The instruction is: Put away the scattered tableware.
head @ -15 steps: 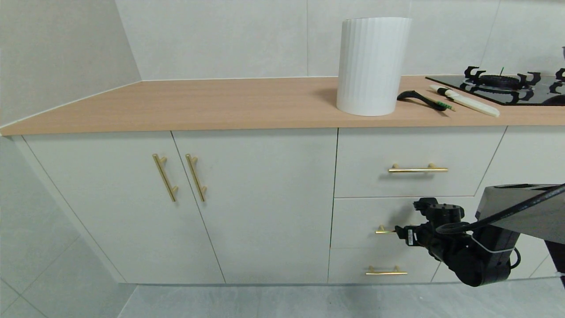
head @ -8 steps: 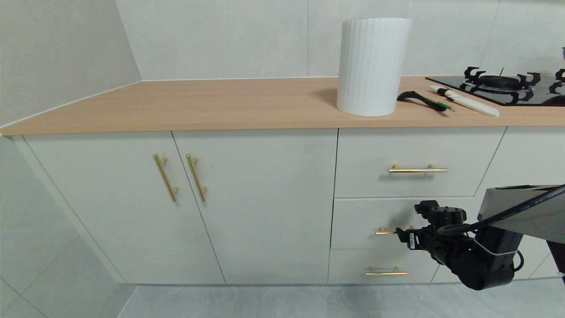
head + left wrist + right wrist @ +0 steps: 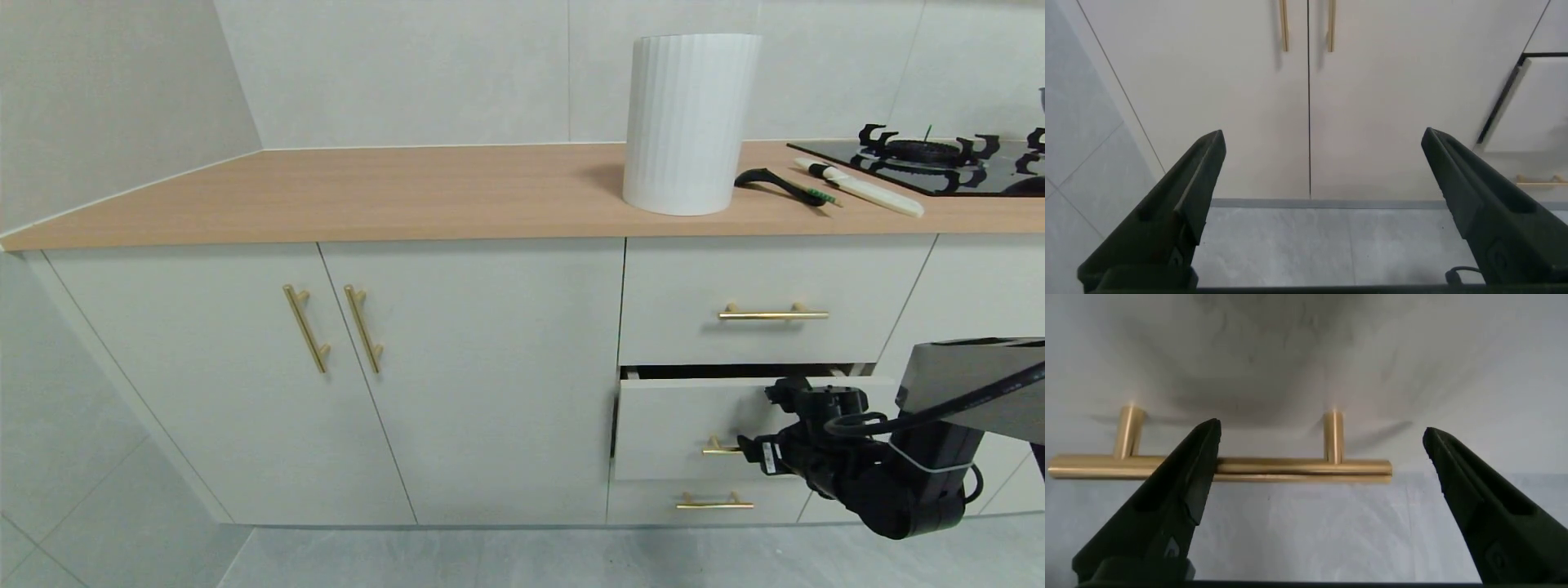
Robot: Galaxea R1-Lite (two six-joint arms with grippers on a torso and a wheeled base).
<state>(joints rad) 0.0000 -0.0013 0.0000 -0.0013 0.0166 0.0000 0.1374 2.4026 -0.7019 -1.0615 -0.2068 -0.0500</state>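
Head cam: looks like the drawer-opening step. Can see the middle drawer [image 3: 678,420] ajar, with the right gripper [image 3: 744,447] at its handle [image 3: 718,447]. Tableware up on the counter [image 3: 408,192]: black utensil [image 3: 771,181] and white utensil [image 3: 865,188], beside the canister [image 3: 690,122]. Probably needs a longer straight pull next, then a reach up. Can't see inside the drawer, nor most of the handle behind the arm.

Left wrist: shows the left gripper [image 3: 1321,147] spread wide, holding nothing, facing the doors [image 3: 1306,98].

Right wrist: shows fingers splayed wide, one across the handle, one past its right end, not clamped. Hard to judge contact.

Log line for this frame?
right tool open at middle drawer handle | drawer ajar | left tool open | black utensil, white utensil on counter
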